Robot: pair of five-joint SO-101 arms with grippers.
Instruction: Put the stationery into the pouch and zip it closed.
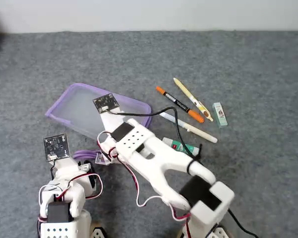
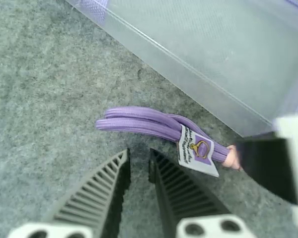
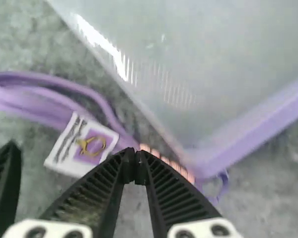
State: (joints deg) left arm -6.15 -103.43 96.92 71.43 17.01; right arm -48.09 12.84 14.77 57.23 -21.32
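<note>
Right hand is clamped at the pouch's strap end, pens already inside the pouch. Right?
No. The pens lie on the table beside the pouch, not inside it; the high view shows this. The right hand is shut on nothing by the strap end.

No words can be read; the little tag (image 2: 197,151) on the purple strap (image 2: 139,122) has a gold sign and tiny print.

Pouch (image 1: 79,110) translucent glossy plastic; its strap (image 2: 139,121) smooth purple cord; table (image 1: 238,54) rough grey carpet
</note>
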